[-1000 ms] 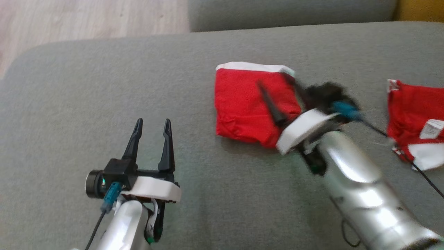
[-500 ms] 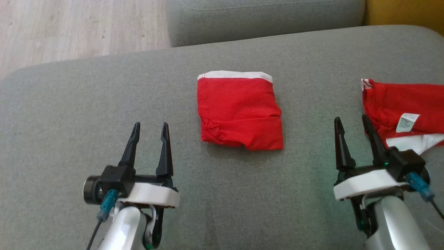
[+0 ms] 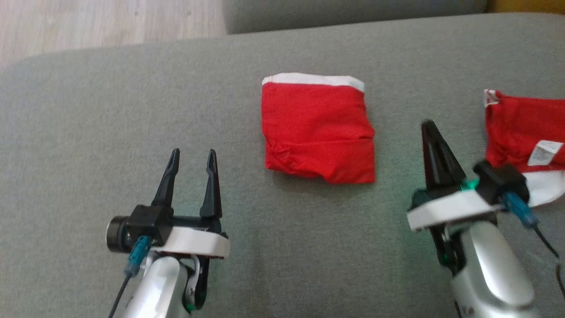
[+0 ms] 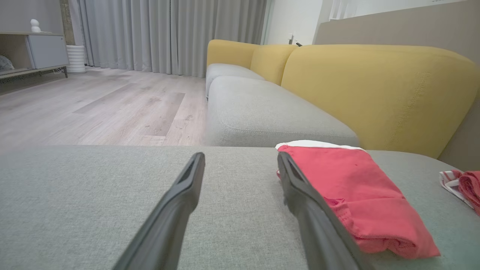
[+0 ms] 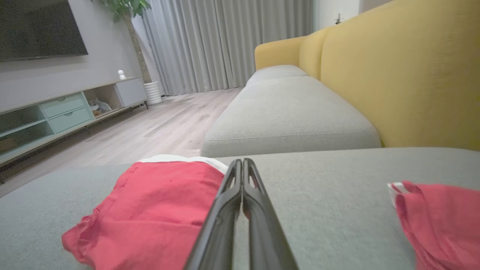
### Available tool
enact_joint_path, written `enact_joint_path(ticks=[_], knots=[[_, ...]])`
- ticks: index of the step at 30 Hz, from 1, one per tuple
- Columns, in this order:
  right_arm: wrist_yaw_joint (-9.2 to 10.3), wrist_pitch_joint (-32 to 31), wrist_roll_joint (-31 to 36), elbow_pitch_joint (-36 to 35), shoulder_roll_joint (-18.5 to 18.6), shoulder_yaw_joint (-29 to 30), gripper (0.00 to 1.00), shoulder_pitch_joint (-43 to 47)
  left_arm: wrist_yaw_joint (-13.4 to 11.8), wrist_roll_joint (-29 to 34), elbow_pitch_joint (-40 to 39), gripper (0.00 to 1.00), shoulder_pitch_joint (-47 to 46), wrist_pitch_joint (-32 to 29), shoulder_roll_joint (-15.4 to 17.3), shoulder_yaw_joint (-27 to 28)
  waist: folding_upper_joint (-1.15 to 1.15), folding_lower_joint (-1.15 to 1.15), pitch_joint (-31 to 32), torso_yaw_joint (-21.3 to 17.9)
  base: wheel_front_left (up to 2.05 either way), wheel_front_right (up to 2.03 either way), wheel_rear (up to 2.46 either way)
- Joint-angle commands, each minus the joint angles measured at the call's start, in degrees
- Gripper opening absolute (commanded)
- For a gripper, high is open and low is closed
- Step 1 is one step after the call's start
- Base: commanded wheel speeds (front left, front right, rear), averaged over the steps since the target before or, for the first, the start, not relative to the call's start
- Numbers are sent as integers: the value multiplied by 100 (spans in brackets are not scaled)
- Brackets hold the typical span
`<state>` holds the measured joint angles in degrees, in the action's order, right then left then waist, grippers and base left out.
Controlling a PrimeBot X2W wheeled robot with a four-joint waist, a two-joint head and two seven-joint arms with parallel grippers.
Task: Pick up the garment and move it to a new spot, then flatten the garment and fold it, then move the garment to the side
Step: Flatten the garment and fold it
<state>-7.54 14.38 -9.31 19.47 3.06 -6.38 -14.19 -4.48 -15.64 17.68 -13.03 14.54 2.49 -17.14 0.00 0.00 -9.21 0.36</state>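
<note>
Folded red garment (image 3: pixel 318 132) lies flat on the grey sofa cushion (image 3: pixel 110 115), approx. mid-seat, white band at the far edge. L gripper (image 3: pixel 193 153) is left of it & apart, fingers spread, nothing btwn them. R gripper (image 3: pixel 427 127) is just right of it, fingers pressed together, empty. Second red garment (image 3: pixel 521 123) lies further right, crumpled, white label showing.

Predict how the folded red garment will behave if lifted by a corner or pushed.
The folded red garment would probably droop and unfold: creased layers look soft. Looks thin, so likely light. Pushed, it may bunch on the woven cushion.
</note>
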Motion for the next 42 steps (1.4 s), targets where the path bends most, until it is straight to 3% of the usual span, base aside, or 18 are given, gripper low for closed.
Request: enact_joint_path(ticks=[1,13,19,25,29,36,42], knots=[[5,62,70,-70,-17,-225,0,-411,12,26,-192,100,-299,46,39,130,0,0,-224,148,0,0,0],[5,62,174,1450,-18,-547,0,-2065,-5,-9,-181,100,-735,46,39,-63,0,0,-1053,689,0,0,0],[5,53,324,2424,-18,-703,0,-2493,-31,-29,-189,100,-832,46,39,-112,0,0,-1218,779,0,0,0],[5,-70,166,3462,-18,-1261,0,-2848,-64,-67,-161,100,-889,46,39,-154,0,0,-1238,789,0,0,0],[5,38,-54,3358,-18,-1439,0,-2962,-88,-100,-117,100,-867,46,39,-125,0,0,-1123,720,0,0,0],[5,60,-379,2573,-18,-1867,0,-2967,-74,-145,-125,100,-837,46,39,-165,0,0,-1015,708,0,0,0],[5,61,-545,2889,-18,-2253,0,-3052,-91,-205,-181,100,-870,46,39,-250,0,0,-1107,910,0,0,0]])
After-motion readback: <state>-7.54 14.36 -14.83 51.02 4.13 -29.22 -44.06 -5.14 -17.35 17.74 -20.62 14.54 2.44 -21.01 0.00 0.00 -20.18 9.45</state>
